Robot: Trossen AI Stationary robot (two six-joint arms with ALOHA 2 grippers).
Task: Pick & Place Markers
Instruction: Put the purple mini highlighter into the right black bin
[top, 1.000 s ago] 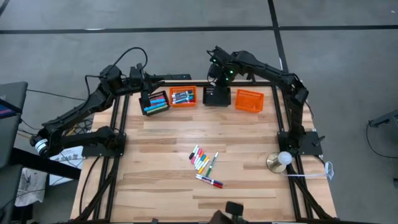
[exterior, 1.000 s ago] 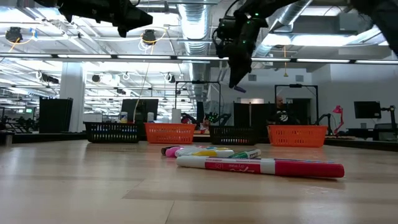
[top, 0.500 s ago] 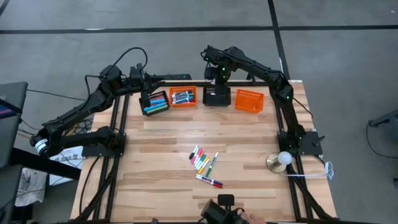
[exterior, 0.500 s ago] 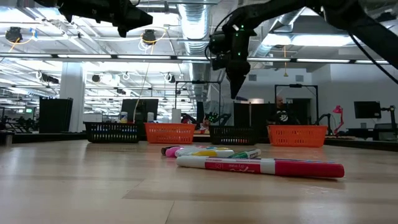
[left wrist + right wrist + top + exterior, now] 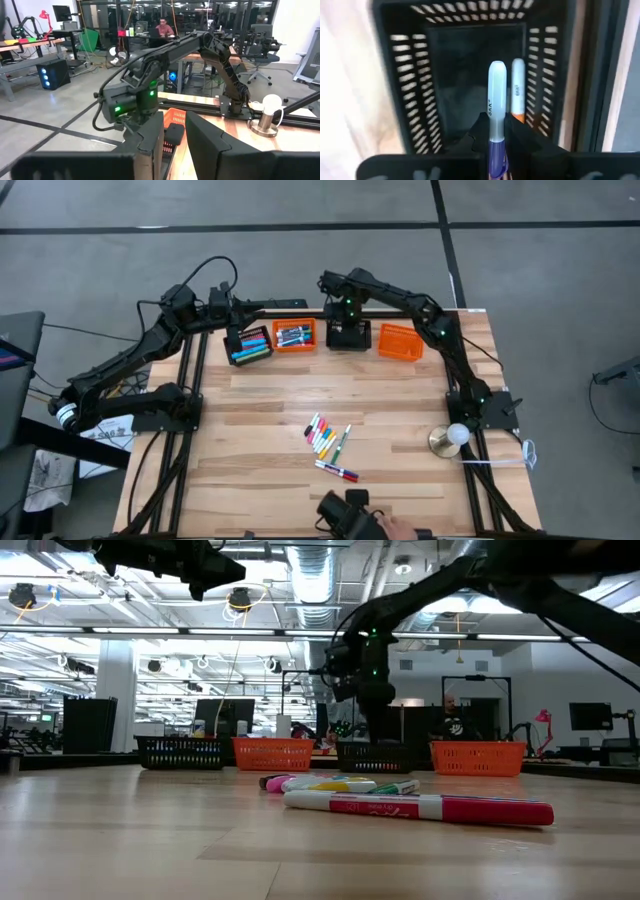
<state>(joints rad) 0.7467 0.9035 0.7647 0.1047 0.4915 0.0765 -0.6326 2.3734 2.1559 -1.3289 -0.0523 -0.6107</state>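
From above, the right gripper (image 5: 347, 323) hangs over the black basket (image 5: 349, 337) at the table's far edge; loose markers (image 5: 329, 443) lie mid-table. The left gripper (image 5: 232, 315) waits above the leftmost basket (image 5: 249, 345), and whether it holds anything I cannot tell.

At table height, the right gripper (image 5: 372, 700) sits just above that basket (image 5: 372, 756).

Its wrist view shows the jaws clamped on a purple marker (image 5: 496, 100), pointing into the basket (image 5: 415, 80) beside an orange marker (image 5: 518, 90). Released tilted, the marker could catch the rim or bounce out.
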